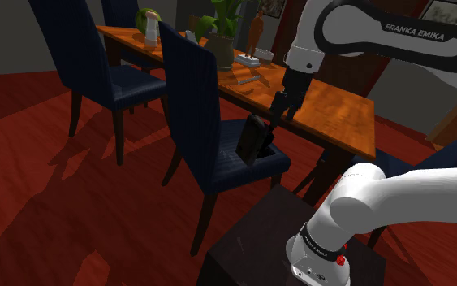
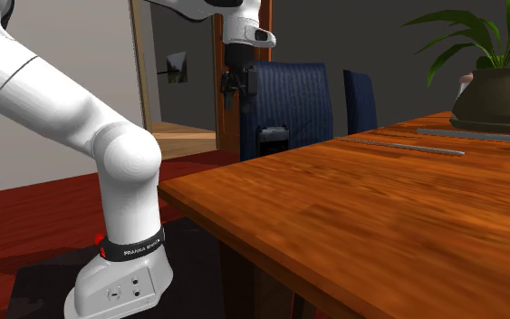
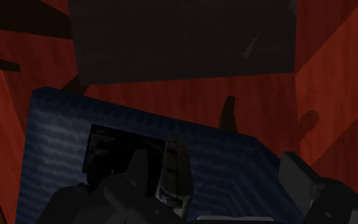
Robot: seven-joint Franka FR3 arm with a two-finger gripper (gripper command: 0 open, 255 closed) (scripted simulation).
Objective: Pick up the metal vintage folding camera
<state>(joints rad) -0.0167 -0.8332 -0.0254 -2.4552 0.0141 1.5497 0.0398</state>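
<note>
At the shoulder view's left, a dark blue chair (image 1: 210, 166) is drawn up to the long wooden counter (image 1: 336, 118). The folding camera (image 1: 255, 140) sits on the chair's seat, around the seat's middle, back from its front edge. From here it looks almost black, with a paler grey strip along its top in the second exterior view. It stands on end, so its long axis runs close to upright, with the top tipped slightly toward the counter. Its broad flat side is turned back toward the chair's backrest. I cannot make out where the lens points.

Just to the right of it, and higher, hangs the gripper (image 1: 273, 119), aimed steeply down from the one arm. The camera lies below it and a touch toward the shoulder view's left. In the second exterior view there is a clear gap between the two, so the gripper has hold of nothing. I cannot tell how far open it is.

To my eye the coming move is a short descent, shifted a little toward the backrest, closing across the camera's thin depth, not along its tall axis.
</note>
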